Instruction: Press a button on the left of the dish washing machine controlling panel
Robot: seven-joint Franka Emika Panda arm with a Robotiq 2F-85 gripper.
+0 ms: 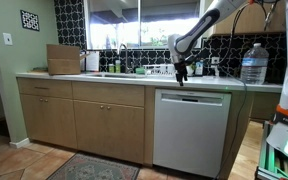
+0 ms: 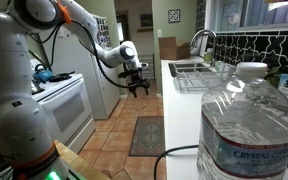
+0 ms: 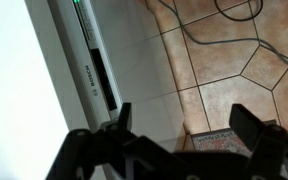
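Note:
The dish washing machine (image 1: 191,132) is a pale flat-fronted appliance under the counter. Its controlling panel (image 1: 192,93) is a thin strip along the top edge. My gripper (image 1: 181,72) hangs fingers-down just above the left end of that strip, a little in front of the counter edge; it also shows in an exterior view (image 2: 136,86). In the wrist view the gripper (image 3: 184,125) is open and empty. The panel (image 3: 96,65) runs along the left with a dark window and a green light (image 3: 76,3), and the dishwasher front (image 3: 139,60) is below the fingers.
Tan cabinets (image 1: 84,115) stand beside the dishwasher. A large water bottle (image 1: 254,62) sits on the counter (image 1: 104,77) at the other end from the sink. A rug (image 1: 94,168) lies on the tile floor (image 3: 224,90), and cables (image 3: 234,18) cross the tiles beside it. A white stove (image 2: 69,110) stands opposite.

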